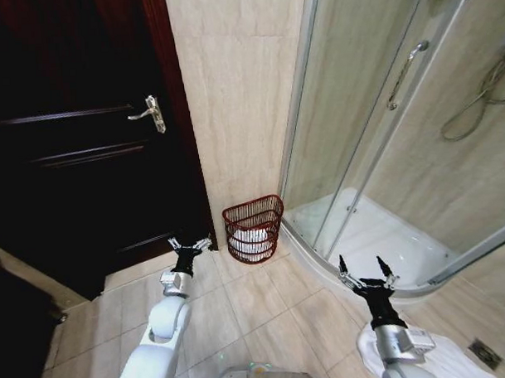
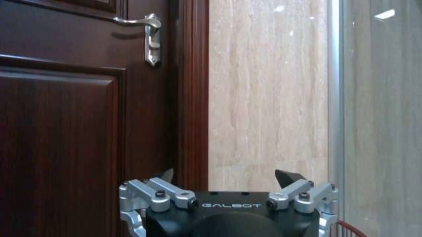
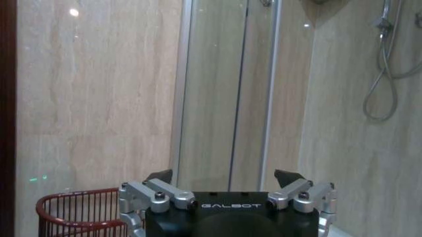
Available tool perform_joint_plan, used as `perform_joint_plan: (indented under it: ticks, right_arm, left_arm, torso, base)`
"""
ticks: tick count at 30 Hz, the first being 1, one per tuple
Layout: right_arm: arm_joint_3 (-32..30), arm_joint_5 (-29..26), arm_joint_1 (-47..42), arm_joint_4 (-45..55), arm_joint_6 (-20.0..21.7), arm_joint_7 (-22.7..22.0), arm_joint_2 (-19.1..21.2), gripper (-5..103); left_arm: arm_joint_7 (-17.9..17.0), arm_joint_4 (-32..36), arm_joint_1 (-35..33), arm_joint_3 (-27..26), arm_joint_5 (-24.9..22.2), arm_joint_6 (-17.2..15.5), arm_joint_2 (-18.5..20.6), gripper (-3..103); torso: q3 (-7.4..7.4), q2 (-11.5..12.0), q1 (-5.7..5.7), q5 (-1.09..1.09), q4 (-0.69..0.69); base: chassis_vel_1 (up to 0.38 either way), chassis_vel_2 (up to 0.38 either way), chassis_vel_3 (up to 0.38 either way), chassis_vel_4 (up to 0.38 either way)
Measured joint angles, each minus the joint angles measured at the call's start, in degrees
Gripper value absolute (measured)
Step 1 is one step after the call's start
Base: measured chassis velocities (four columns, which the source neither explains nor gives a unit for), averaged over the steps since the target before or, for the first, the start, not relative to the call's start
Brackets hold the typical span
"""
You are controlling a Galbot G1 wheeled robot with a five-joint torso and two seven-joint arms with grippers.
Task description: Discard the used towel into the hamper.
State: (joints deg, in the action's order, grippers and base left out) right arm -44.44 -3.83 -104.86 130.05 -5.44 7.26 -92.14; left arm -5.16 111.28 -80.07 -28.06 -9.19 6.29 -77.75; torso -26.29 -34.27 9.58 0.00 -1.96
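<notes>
Head view, from left to right: a dark wooden door [image 1: 77, 145] with a silver lever handle [image 1: 150, 114] stands closed, then comes a beige tiled wall strip [image 1: 233, 98], and after it the curved glass shower cabin [image 1: 383, 135] with a white tray. The left gripper [image 1: 190, 245] is held low above the beige floor tiles [image 1: 256, 305], close to the door's lower edge, with its fingers spread apart and nothing between them. Just beside it, against the foot of the wall strip and touching the shower's rim, stands the small round dark reddish-brown hamper of open slats [image 1: 254, 229]; a white towel [image 1: 253, 241] lies inside it. Further right, the right gripper [image 1: 367, 276] hangs near the shower's curved threshold, its fingers also apart and empty. In the right wrist view the hamper's rim [image 3: 79, 197] appears beside this gripper.
</notes>
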Motion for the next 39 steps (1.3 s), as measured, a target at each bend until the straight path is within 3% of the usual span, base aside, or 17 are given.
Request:
perform_joint_plan:
  ticks: [16,23,39]
  right_arm:
    - [-0.7,-0.4,-0.1,-0.9,-0.2,-0.3,0.0,100]
    - [-0.9,-0.8,0.6,-1.9,-1.3,-1.8,0.0,100]
    - [-1.3,-1.7,0.3,-2.5,-2.1,-4.4,0.0,100]
  left_arm:
    - [0.0,-0.1,0.2,1.5,1.4,-0.2,-1.3,100]
    - [0.0,0.0,0.2,1.8,3.6,-1.9,-1.6,100]
    - [0.0,-0.4,0.3,2.9,5.4,-2.1,-2.2,100]
  torso:
    - [0.00,0.0,0.00,0.01,-0.01]
    - [0.01,0.0,-0.02,0.01,-0.01]
    - [0.00,0.0,0.01,0.01,0.00]
  base:
    - [0.110,-0.119,-0.115,0.115]
    - [0.113,-0.093,-0.114,0.096]
    - [-0.014,-0.020,-0.017,-0.014]
